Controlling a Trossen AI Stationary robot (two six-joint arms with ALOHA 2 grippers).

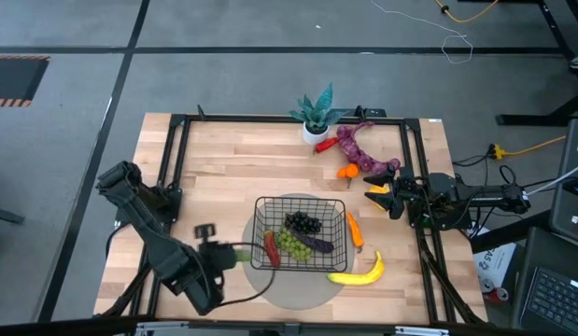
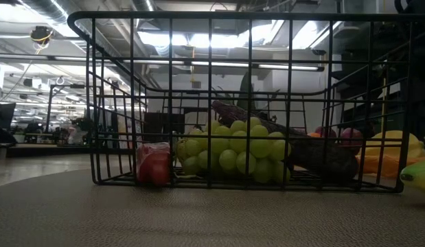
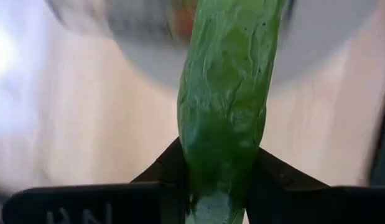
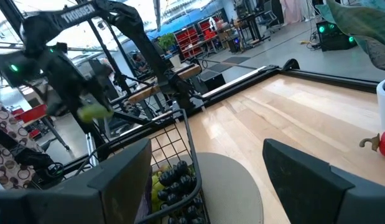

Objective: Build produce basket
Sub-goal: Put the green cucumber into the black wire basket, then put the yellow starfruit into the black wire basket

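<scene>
High view: basket (image 1: 301,233) sits on the disc (image 1: 270,285) mid-worktop (image 1: 223,168), banana (image 1: 359,273) beside it. Left wrist view: left pincer (image 3: 222,186) is clamped on the cucumber (image 3: 226,99). Right wrist view: right pincer (image 4: 211,180) fingers stand apart, holding nothing.
</scene>
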